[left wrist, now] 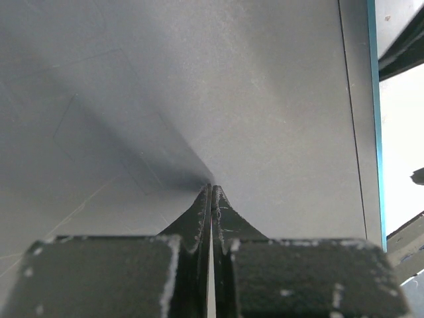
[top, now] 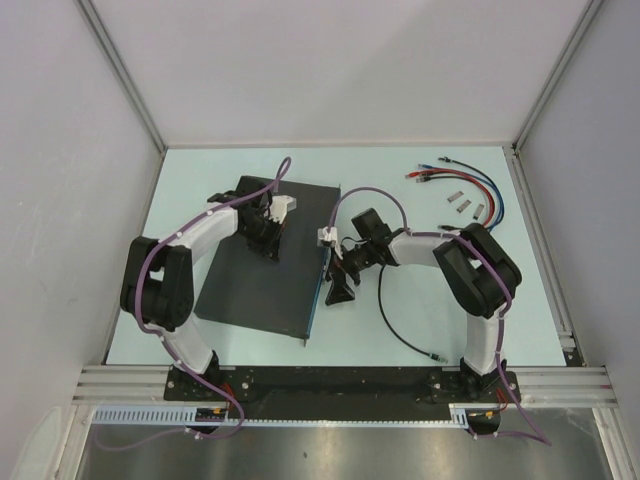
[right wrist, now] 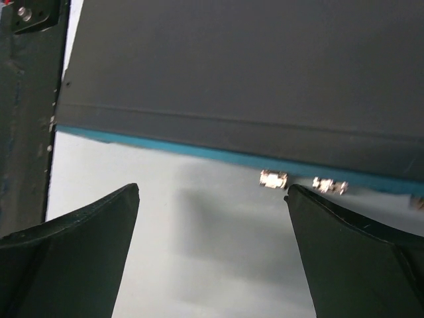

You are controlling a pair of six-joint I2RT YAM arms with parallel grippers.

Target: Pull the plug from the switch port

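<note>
The switch (top: 262,268) is a flat black box lying left of centre, its thin blue face (top: 322,290) turned right. My left gripper (top: 268,248) is shut, and in the left wrist view its tips (left wrist: 211,187) rest on the switch's black top (left wrist: 199,86) with nothing between them. My right gripper (top: 338,288) stands open just off the blue face. In the right wrist view its fingers (right wrist: 212,189) frame the teal edge (right wrist: 199,151) and small metal sockets (right wrist: 273,179), holding nothing. A thin black cable (top: 400,325) trails from beside this gripper. I cannot make out the plug.
A bundle of red, blue and black cables (top: 470,180) lies at the back right with a few small grey connectors (top: 465,205) beside it. The black cable's loose end (top: 437,355) lies near the right arm's base. White walls and metal rails enclose the table.
</note>
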